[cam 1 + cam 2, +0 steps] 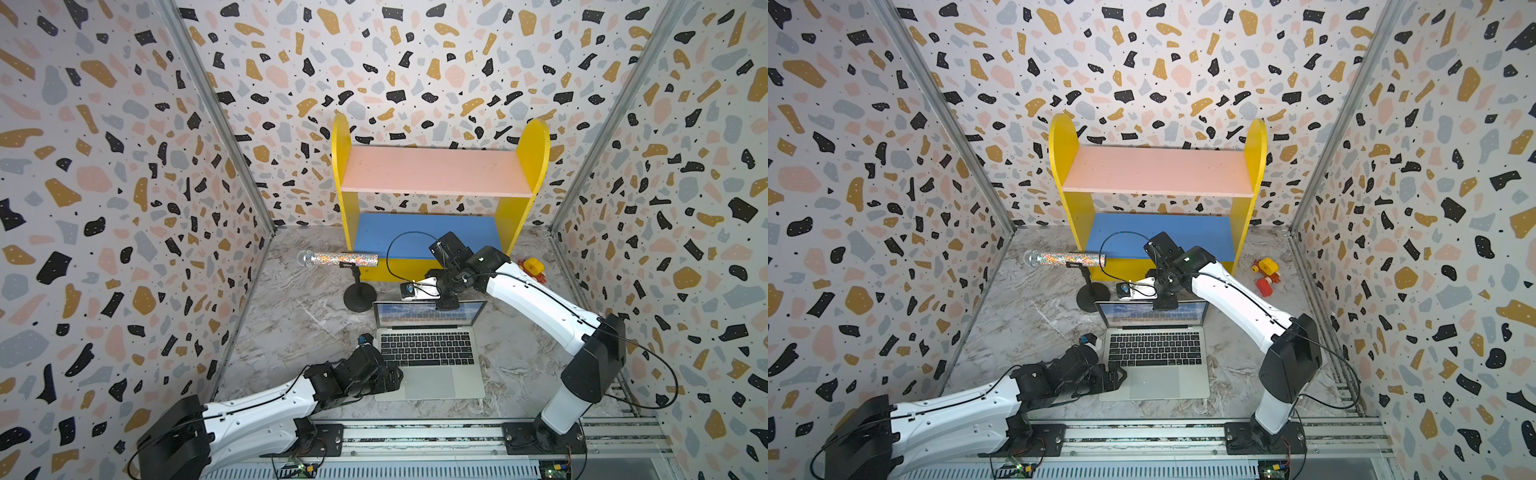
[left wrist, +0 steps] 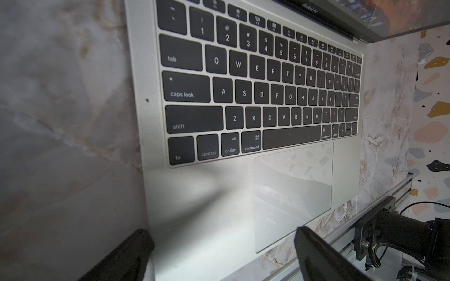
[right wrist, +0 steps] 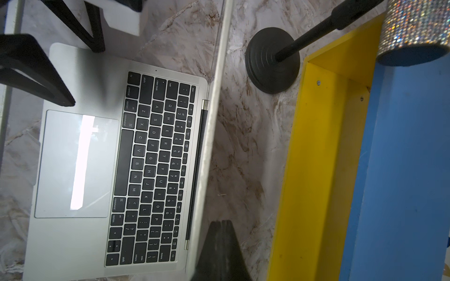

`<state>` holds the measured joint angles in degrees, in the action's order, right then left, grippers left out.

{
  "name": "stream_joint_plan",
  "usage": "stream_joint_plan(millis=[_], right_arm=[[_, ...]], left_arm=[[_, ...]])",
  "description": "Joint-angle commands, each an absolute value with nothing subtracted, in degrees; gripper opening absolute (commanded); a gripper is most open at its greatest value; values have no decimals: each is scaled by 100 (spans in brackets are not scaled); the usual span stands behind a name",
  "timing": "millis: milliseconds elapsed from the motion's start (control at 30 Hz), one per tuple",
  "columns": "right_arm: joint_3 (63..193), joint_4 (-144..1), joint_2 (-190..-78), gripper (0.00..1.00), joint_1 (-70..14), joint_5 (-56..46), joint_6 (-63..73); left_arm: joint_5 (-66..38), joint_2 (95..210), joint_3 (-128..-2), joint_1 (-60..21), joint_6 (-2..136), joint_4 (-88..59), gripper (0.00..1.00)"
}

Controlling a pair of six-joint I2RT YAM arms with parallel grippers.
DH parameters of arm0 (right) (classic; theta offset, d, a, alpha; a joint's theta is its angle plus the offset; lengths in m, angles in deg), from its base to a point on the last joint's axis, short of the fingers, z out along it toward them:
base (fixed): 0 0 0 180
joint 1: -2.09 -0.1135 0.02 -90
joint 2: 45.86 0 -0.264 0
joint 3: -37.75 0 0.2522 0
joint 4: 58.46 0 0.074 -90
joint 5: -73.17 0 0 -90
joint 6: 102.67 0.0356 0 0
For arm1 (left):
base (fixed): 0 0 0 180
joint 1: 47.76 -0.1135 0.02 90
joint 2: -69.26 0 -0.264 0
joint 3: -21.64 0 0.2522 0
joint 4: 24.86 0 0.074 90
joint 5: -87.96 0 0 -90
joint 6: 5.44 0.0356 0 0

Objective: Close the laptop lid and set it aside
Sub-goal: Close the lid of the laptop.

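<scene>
The silver-grey laptop point(image 1: 430, 384) point(image 1: 1154, 382) lies open mid-table, keys and trackpad facing up point(image 2: 243, 97) point(image 3: 80, 243). The laptop lid point(image 1: 415, 314) point(image 1: 1133, 314) stands nearly upright and shows a mountain screen. From the right wrist view it appears edge-on point(image 3: 207, 158). My right gripper point(image 1: 448, 305) point(image 1: 1165, 305) point(image 3: 221, 222) is shut and empty, tips just behind the lid's top edge near its middle. My left gripper point(image 1: 397, 376) point(image 1: 1119, 376) point(image 2: 222, 236) is open and low over the base's front left corner. Its fingers point(image 2: 136, 253) flank the palm rest.
A glittery microphone point(image 1: 336, 259) on a black round-based stand point(image 1: 359, 299) is just behind and left of the lid. A yellow shelf point(image 1: 436, 170) with pink and blue boards stands at the back. A red-and-yellow toy point(image 1: 534, 268) lies at the right. Patterned walls enclose the table.
</scene>
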<state>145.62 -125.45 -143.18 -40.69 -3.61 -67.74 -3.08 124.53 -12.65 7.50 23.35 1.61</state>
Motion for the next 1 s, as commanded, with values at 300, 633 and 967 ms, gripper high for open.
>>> stream_joint_plan(millis=[300, 633, 967], right_arm=[[14363, -13107, -13973, 0, -4245, -245, -6615], [14359, -13186, -13873, 0, -4364, -385, -6611], [14289, -13250, -13756, 0, -4508, -488, -6566]], left_arm=[[-18, 12213, -1063, 761, 2236, 573, 97], [89, 11909, -984, 761, 2180, 669, 97], [462, 10919, -856, 758, 2128, 1100, 96]])
